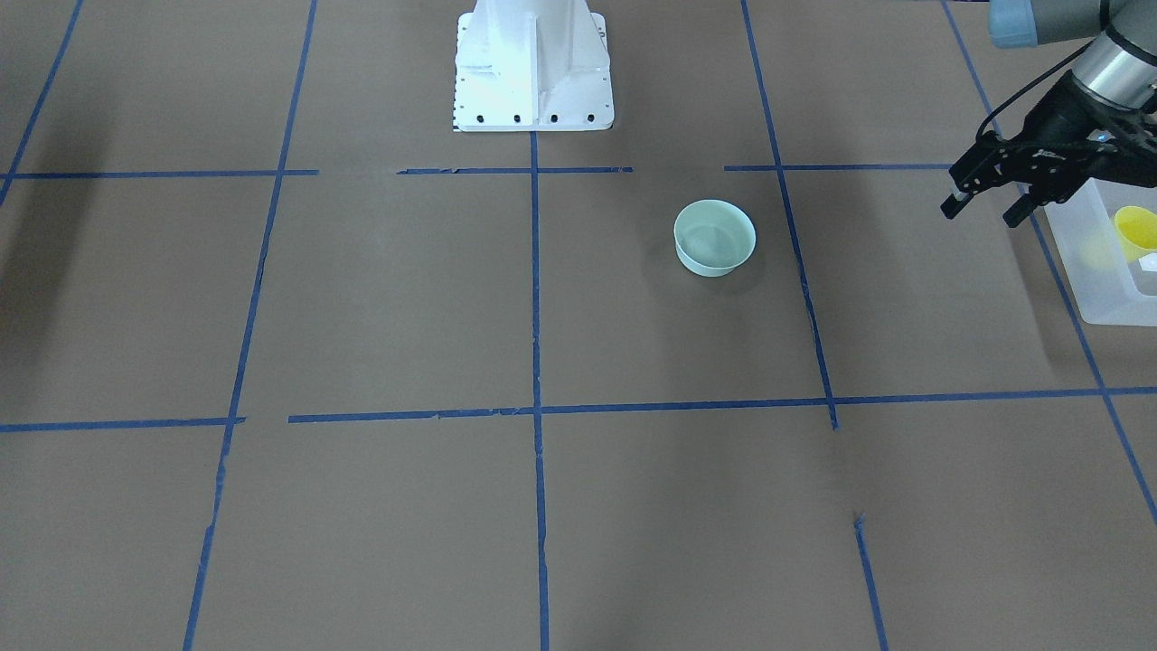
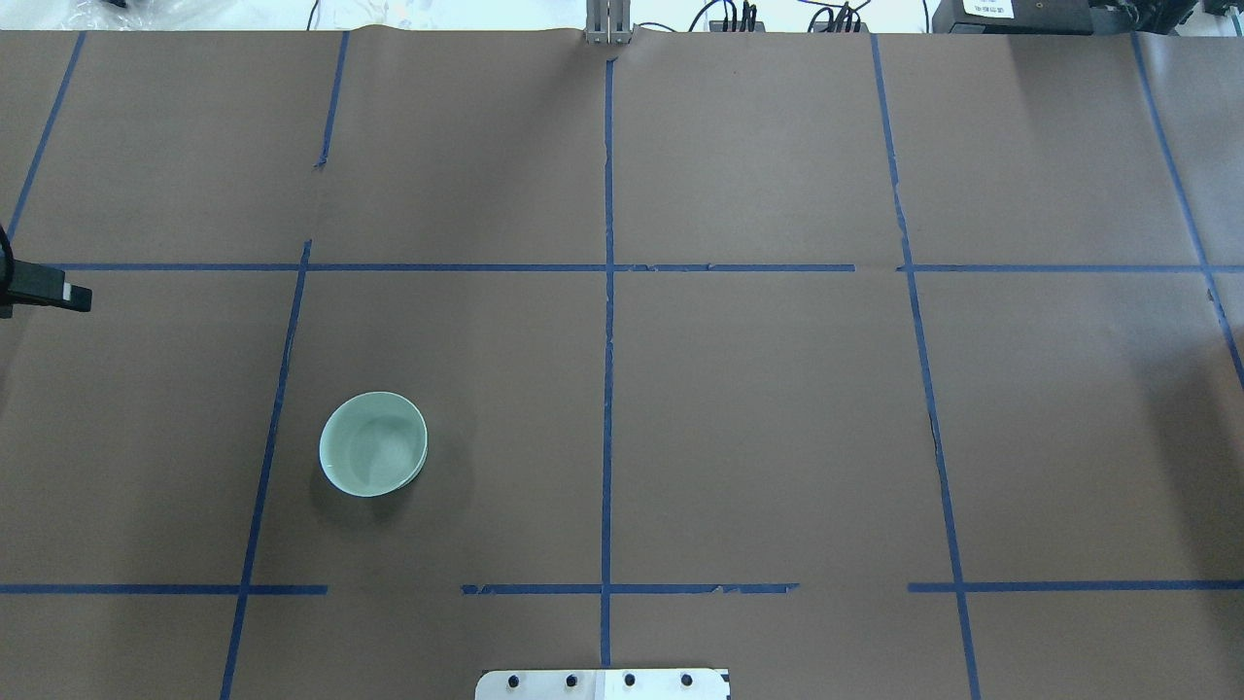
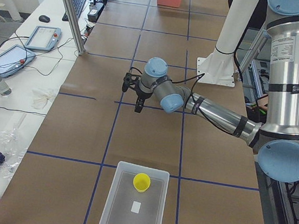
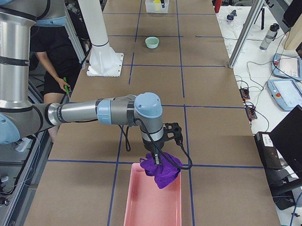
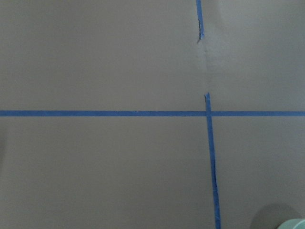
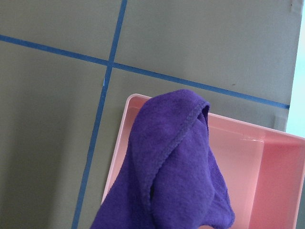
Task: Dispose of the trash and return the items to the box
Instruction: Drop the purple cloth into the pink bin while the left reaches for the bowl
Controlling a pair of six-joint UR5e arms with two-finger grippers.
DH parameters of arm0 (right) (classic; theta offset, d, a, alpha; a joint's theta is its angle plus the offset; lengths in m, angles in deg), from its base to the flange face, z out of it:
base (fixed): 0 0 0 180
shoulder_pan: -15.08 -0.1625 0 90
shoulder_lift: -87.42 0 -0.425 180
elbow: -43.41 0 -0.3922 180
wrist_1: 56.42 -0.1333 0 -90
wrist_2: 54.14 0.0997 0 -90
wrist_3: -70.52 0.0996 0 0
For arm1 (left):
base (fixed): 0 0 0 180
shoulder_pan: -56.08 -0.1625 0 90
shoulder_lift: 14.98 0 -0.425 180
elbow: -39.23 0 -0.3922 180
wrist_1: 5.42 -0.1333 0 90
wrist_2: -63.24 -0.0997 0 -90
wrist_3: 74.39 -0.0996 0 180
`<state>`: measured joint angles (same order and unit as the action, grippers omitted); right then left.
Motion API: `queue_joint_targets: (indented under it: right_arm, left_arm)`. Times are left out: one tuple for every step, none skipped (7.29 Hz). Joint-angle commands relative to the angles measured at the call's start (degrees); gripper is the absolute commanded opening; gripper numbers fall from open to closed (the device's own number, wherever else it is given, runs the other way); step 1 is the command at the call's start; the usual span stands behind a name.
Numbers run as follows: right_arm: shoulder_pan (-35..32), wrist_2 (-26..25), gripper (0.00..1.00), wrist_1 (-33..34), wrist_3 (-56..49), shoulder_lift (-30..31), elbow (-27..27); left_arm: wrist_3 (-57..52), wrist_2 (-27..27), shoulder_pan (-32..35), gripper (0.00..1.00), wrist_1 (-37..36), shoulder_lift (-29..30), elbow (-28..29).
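- L gripper (image 1: 981, 217): fingers spread apart w/ nothing between them. It hangs over the table just beside the box (image 1: 1098, 298), on the bowl's side of it.
- Overhead cam only catches one fingertip (image 2: 70, 295) poking in at the left edge; rest of that arm is cut off.
- Yellow cup (image 1: 1137, 231) is inside the box, at the end nearer the gripper. A small white label (image 3: 136, 207) lies further along the box floor. Can't say if the cup is upright or tipped, the frosted wall blurs it.
- Box is chopped by the frame edge in the front cam and is out of frame overhead.
- Green bowl (image 1: 714, 238) sits by itself on the table, well apart from the box. The L wrist cam only gets a sliver of it in the bottom corner.
- R gripper (image 4: 160, 155): closed on a purple cloth (image 4: 163, 169). The cloth hangs under it over the far end of a pink bin (image 4: 144, 207).
- R wrist cam is mostly cloth and bin, no fingers visible.
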<state>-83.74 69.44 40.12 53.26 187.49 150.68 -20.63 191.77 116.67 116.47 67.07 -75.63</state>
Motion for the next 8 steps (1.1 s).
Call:
queue_joint_targets:
  right_arm:
    - [-0.8,-0.1,0.00,-8.4,-0.5,0.0,-7.6]
    - [-0.9,-0.1,0.00,-14.2,-0.4,-0.2,-12.3]
    - [-0.8,0.0,0.00,-17.2,-0.4,-0.2,-15.8]
    - [-0.8,-0.1,0.00,-17.8,-0.3,-0.3,-16.9]
    - [-0.9,0.0,0.00,-18.1,-0.1,-0.3,-18.1]
    - [-0.8,0.0,0.00,-18.1,0.1,-0.4,-18.7]
    - [-0.9,-0.1,0.00,-18.1,0.3,-0.4,-19.1]
    - [-0.8,0.0,0.01,-18.1,0.3,-0.5,-19.5]
  left_arm:
    - [5.4,-1.3,-4.4,0.97,1.9,0.2,-0.3]
    - [7.3,-3.0,-6.8,0.97,2.0,0.2,-0.3]
    - [10.5,-4.3,-9.6,0.96,2.9,0.2,-0.3]
    - [13.4,-6.3,-12.7,0.96,4.0,0.5,-0.3]
    - [17.2,-8.4,-16.3,0.96,4.0,2.0,-0.2]
    - [21.6,-10.3,-20.2,0.96,3.9,5.0,0.4]
    - [24.7,-13.1,-23.9,0.96,3.5,7.8,1.8]
    - [26.1,-15.2,-25.5,0.96,3.5,10.0,3.9]
